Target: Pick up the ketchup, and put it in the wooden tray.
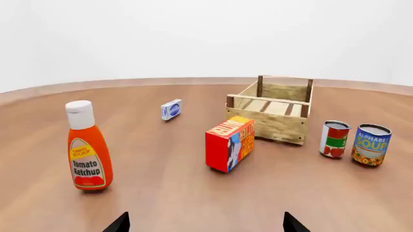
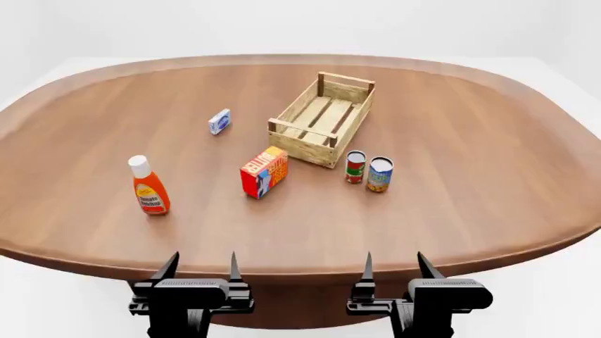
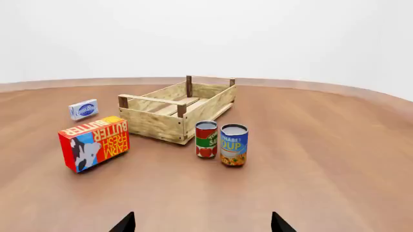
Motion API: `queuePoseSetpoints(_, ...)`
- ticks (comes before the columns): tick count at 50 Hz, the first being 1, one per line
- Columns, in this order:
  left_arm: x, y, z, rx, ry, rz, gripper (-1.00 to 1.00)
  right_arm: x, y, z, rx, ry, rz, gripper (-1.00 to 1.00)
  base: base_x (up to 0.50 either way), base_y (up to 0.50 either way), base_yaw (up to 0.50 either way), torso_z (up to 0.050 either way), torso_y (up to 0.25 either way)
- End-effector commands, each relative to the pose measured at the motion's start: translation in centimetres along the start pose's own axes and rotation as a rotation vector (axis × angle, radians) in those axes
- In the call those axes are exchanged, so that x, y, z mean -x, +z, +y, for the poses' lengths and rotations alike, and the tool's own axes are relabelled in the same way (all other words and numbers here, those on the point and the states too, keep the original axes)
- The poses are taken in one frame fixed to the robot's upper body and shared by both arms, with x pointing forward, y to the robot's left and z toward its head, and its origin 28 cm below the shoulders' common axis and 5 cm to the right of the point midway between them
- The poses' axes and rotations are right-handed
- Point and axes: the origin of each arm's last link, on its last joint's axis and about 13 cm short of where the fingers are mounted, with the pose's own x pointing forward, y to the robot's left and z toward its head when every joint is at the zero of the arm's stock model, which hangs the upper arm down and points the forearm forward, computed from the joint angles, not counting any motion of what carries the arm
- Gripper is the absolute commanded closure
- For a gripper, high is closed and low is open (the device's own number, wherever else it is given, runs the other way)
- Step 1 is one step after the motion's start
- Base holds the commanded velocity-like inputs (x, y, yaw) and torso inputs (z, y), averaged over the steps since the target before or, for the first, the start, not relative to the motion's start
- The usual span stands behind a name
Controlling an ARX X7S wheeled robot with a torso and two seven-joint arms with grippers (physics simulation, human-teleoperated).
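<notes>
The ketchup (image 2: 148,187) is an orange-red bottle with a white cap, upright at the table's left; it also shows in the left wrist view (image 1: 88,146). The wooden tray (image 2: 298,141) is a pale slatted crate, empty, at the middle back; it shows in the left wrist view (image 1: 268,123) and the right wrist view (image 3: 156,122). My left gripper (image 2: 200,269) is open and empty at the table's near edge, well short of the ketchup. My right gripper (image 2: 393,267) is open and empty at the near edge. The ketchup is out of the right wrist view.
A red-and-yellow butter box (image 2: 264,172) stands between the ketchup and the tray. A red-labelled can (image 2: 355,167) and a blue soup can (image 2: 379,174) stand by the tray's near end. A small blue-and-white box (image 2: 219,121) lies left of the tray.
</notes>
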Motion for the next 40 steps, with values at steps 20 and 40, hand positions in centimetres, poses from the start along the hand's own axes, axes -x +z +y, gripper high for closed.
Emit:
queuePoseSetpoints(20, 0.1, 1.4, 0.0, -0.023, -0.026, -0.035, -1.00, 0.3, 0.1, 0.1, -0.018, 0.016, 0.001, -1.00, 0.00, -0.14, 0.00, 0.000, 0.000)
queuePoseSetpoints(40, 0.1, 1.8, 0.1, -0.018, -0.014, -0.049, -1.00, 0.0, 0.3, 0.1, -0.028, 0.022, 0.000, -1.00, 0.00, -0.50, 0.00, 0.000, 0.000)
